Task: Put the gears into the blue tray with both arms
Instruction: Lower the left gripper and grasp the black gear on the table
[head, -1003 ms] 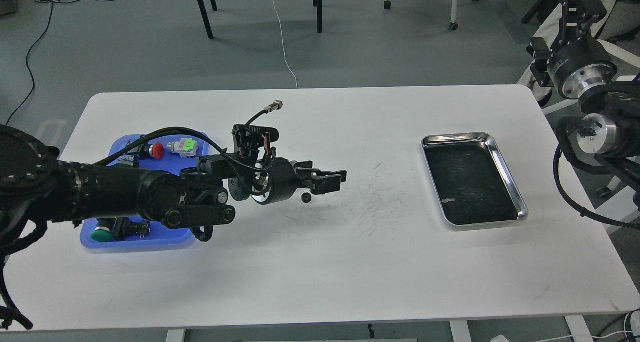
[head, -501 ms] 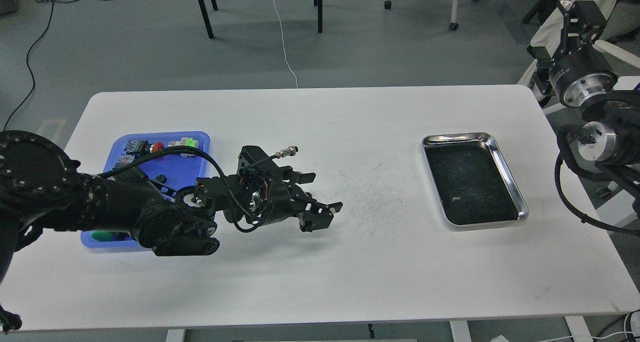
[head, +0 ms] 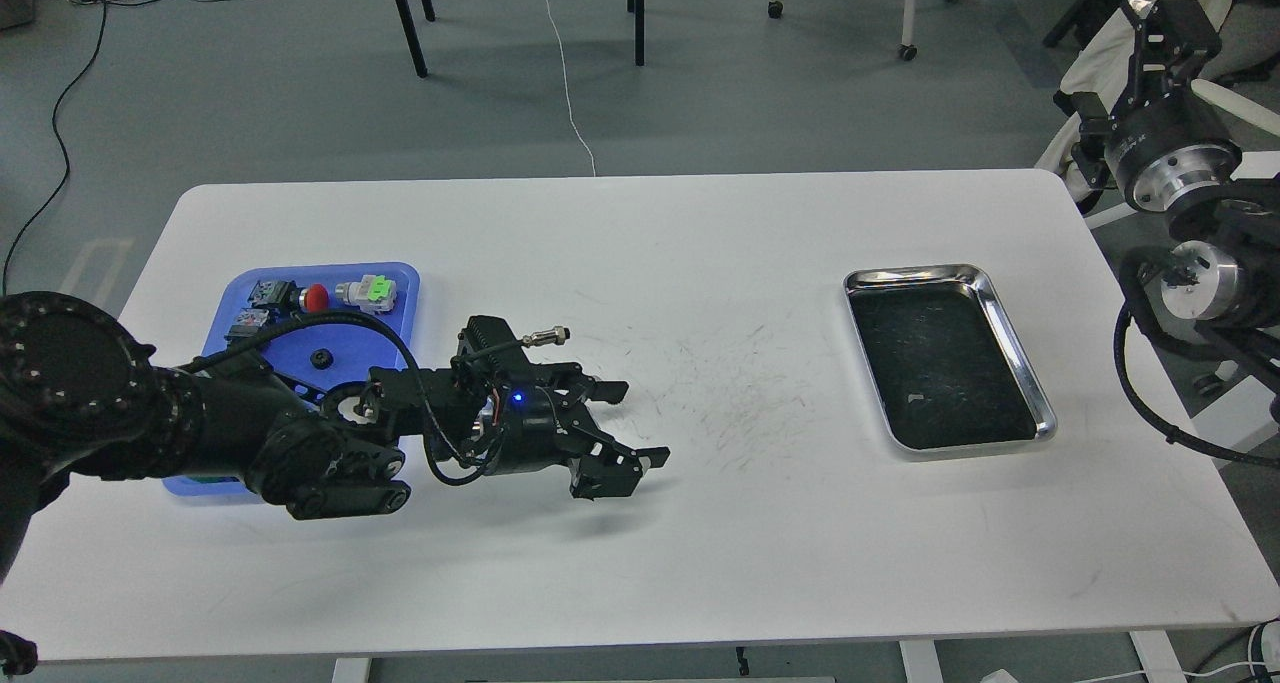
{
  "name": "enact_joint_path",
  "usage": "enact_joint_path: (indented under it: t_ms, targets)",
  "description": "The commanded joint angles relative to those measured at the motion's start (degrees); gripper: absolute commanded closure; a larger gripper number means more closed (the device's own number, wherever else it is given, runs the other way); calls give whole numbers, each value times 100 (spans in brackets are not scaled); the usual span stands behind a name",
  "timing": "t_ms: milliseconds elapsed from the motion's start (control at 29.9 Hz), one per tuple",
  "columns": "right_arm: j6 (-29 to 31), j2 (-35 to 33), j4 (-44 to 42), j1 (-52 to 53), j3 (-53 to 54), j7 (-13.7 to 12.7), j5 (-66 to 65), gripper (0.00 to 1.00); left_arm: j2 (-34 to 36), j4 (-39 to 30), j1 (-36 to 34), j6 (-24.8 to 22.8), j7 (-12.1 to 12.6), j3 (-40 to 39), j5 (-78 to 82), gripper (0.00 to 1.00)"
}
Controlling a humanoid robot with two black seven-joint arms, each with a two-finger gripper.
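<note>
A blue tray [head: 405,313] lies at the table's left. One small black gear [head: 321,357] rests inside it, next to push-buttons with a red cap [head: 316,297] and a green part [head: 377,288]. My left arm crosses the tray, and my left gripper [head: 618,428] hovers low over the white table just right of the tray. It is rolled on its side, and its two fingers stand apart with nothing visible between them. No other gear shows. My right gripper [head: 1163,25] is raised off the table's far right corner, dark and seen from the side.
A shiny steel tray [head: 1005,313] with a dark inside sits on the right half of the table. A cable connector [head: 548,337] sticks up from my left wrist. Chair legs and cables lie on the floor beyond the table.
My left gripper has rolled, dropped lower and drawn back toward the near left. The gear seen under it a second ago no longer shows. The right arm shifted slightly.
</note>
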Motion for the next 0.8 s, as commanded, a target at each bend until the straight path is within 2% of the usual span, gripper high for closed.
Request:
enact_joint_path:
  t_ms: [0,134,535,769]
  targets:
    - [133,-4,30,-140,117,-29,462,3,-3,32,-15,-1,-10,36,13,1]
    - [397,5,12,-413,301,-47,692,3,-91,400,-6,-1,-10,282,13,2]
    - [485,5,12,-484,389,-38,745,3,-258,893,327,-1,-10,318,13,3]
    - [520,67,-14,-765,890,-38,938,3,-381,1227,433,-1,-10,327,65,3]
